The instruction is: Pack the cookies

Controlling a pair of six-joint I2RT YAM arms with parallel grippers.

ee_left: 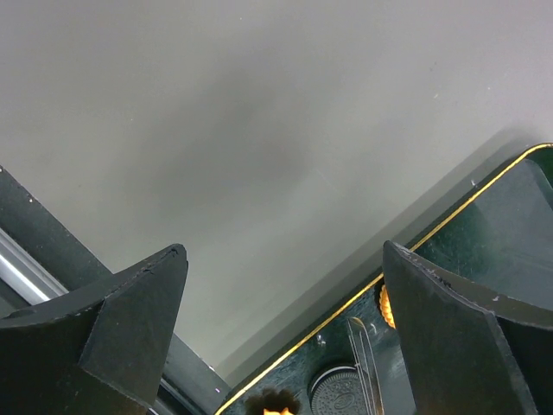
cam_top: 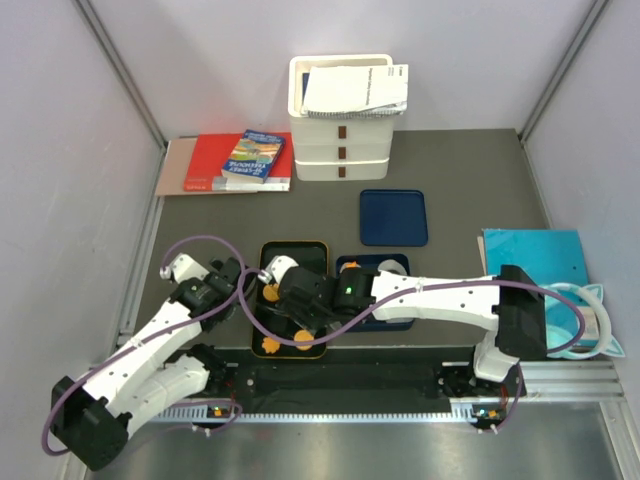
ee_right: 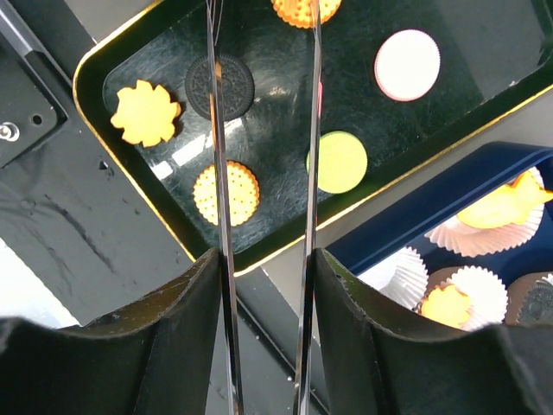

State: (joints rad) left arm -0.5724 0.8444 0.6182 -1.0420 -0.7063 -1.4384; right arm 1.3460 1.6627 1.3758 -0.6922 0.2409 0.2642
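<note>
Surface: a matt dark-grey table (cam_top: 470, 190), bounded at the near edge by an aluminium rail (cam_top: 350, 412).
Room: pale, plain walls (cam_top: 60, 150) close in the table on three sides, with metal struts rising from the far corners.
Far edge: stacked white bins (cam_top: 340, 150) carry a spiral notebook (cam_top: 355, 88). A red folder (cam_top: 205, 165) with a blue book (cam_top: 255, 158) on it lies to their left.
Mid-table: a far blue tray (cam_top: 393, 217) lies flat on its own, and a teal book (cam_top: 535, 260) lies at the right side.
Black tray (ee_right: 130, 173): gold-rimmed and glossy, close to the arm bases, with the near blue tray (ee_right: 406, 220) just beside it.
Cookies (ee_right: 337, 162): six lie loose in the black tray, namely green, pink, black and three orange. More sit in white paper cups (ee_right: 484, 290) in the near blue tray.
Right gripper (ee_right: 265, 259): clamped on metal tweezers (ee_right: 221, 173), whose prongs stand apart over the black tray.
Left gripper (ee_left: 283, 251): fingers spread wide and holding nothing, over bare table beside the black tray's corner.
</note>
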